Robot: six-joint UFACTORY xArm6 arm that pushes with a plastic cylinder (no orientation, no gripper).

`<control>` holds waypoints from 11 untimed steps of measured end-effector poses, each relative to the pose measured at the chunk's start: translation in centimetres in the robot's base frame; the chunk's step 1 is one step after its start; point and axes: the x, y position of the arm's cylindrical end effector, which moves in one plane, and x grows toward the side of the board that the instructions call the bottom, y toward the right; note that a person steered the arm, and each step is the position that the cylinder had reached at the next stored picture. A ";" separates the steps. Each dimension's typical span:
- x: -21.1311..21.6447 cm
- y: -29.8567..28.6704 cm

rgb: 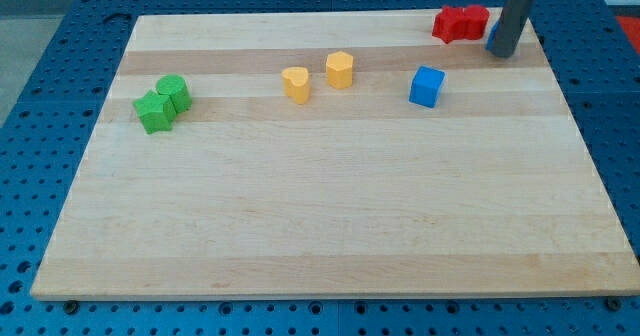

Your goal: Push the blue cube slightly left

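Note:
The blue cube [427, 86] sits on the wooden board [330, 226] right of centre near the view's top. My tip [504, 53] is up and to the right of the cube, apart from it, near the board's top right corner. A second blue block [492, 37] is mostly hidden behind the rod, touching or almost touching it; its shape cannot be made out.
Two red blocks [460, 23] lie together just left of the rod at the top edge. Two yellow blocks, a heart shape [296, 83] and a hexagon-like one [340, 69], sit left of the blue cube. Two green blocks [163, 103] sit together at the left.

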 end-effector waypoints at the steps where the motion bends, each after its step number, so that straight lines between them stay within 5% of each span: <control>1: -0.6 -0.5; 3: 5.0 5.2; 5: 12.1 -1.4; 8: 6.2 -9.9; 10: 11.1 -12.1; 11: 10.2 -16.3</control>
